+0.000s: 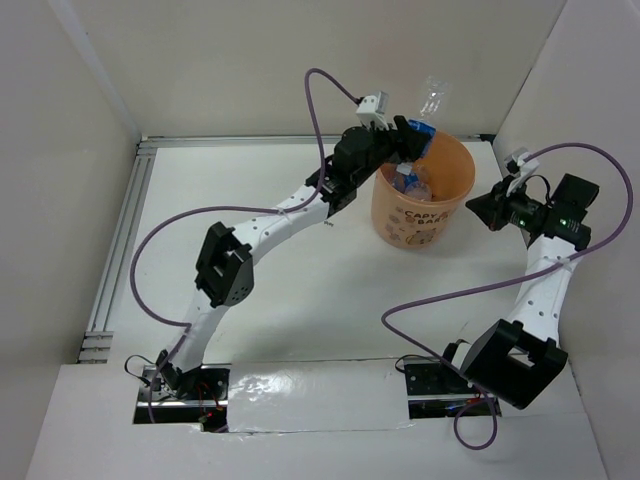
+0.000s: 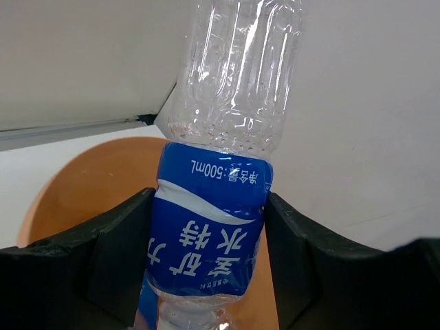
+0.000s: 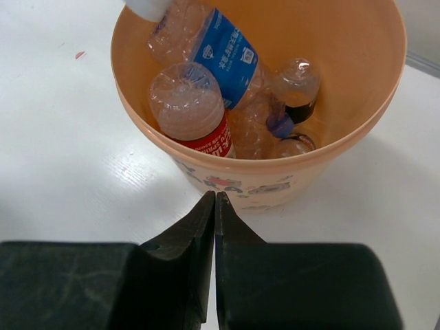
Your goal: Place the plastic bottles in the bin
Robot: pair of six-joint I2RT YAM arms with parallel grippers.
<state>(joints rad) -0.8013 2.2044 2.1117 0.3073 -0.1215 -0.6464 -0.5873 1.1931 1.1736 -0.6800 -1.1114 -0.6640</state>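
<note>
Over white table [image 1: 300, 300] left fingers [image 2: 117, 254] grip bottle [image 2: 220, 206], cap hidden; right fingers [image 3: 185, 254] closed, empty

The top camera stands above and behind the arm bases and looks down on the whole white table [image 1: 300, 320], with the orange bin [image 1: 420, 215] near the far side. The left wrist camera sits just behind the left gripper [image 2: 210, 206] and faces over the bin's rim, very near to a blue-labelled bottle [image 2: 210, 234]. The right wrist camera looks steeply down past the right gripper [image 3: 215, 199] into the bin from close. All three views share the bin.
</note>
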